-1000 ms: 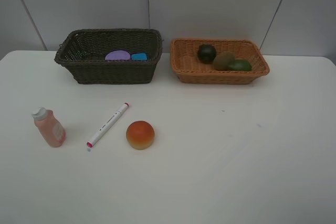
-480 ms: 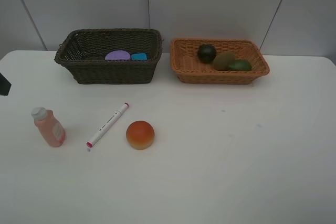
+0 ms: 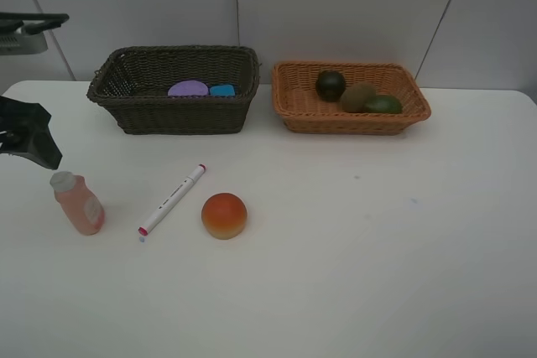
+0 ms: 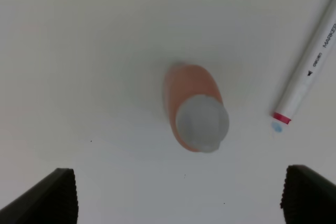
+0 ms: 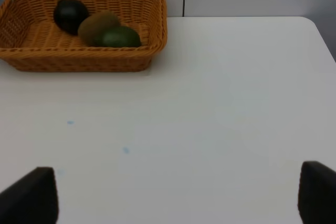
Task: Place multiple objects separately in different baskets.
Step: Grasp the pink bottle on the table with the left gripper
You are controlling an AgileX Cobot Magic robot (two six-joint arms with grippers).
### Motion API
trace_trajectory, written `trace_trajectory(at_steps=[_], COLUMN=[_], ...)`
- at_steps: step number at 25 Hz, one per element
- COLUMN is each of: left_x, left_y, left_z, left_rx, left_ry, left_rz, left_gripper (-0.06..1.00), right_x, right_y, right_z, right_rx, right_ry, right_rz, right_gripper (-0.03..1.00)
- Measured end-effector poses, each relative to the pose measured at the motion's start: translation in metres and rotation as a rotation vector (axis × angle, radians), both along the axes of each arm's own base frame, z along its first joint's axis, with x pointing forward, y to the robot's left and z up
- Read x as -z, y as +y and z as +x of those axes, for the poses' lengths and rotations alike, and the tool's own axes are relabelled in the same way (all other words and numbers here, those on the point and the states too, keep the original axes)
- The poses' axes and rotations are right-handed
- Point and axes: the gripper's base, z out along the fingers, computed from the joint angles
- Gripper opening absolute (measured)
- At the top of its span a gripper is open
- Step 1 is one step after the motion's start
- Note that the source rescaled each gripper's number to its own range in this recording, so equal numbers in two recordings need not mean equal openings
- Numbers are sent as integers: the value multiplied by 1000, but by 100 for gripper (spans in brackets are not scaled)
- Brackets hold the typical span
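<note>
Left wrist view looks down on the pink plastic bottle with the white cap [image 4: 197,111]. It stands upright at the near left of the white worktop [image 3: 377,249], with its long axis vertical and its cap pointing up. The left gripper [image 4: 184,196] hovers just above it, jaws wide apart. The right gripper [image 5: 173,195], jaws also apart and empty, hangs well short of the shallow light-orange wicker basket [image 5: 84,59].

I judge the step in hand to be the approach to the bottle. Next the gripper should descend until the jaws flank the body below the cap, then close, lift and carry, probably to the deep dark-brown wicker basket [image 3: 172,119] at far left. The white marker pen [image 3: 172,199] lies near the bottle's right, running near-left to far-right, and the descent should clear it.
</note>
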Motion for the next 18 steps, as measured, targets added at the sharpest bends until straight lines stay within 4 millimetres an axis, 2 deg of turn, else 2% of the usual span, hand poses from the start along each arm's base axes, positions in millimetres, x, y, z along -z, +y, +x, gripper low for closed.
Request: trace_trajectory(at_steps=[8, 14, 18], left_x=[30, 50, 64], left_y=[-2, -16, -18], left_z=[19, 31, 36], left_rx=[-7, 37, 40], left_ry=[58, 65, 99], left_rz=[-6, -3, -1], left_gripper=[100, 100, 100], right_x=[0, 0, 0], right_y=[0, 0, 0], right_z=[0, 0, 0], right_rx=[0, 0, 0], right_ry=[0, 0, 0], right_rz=[0, 0, 0], right_gripper=[100, 100, 100])
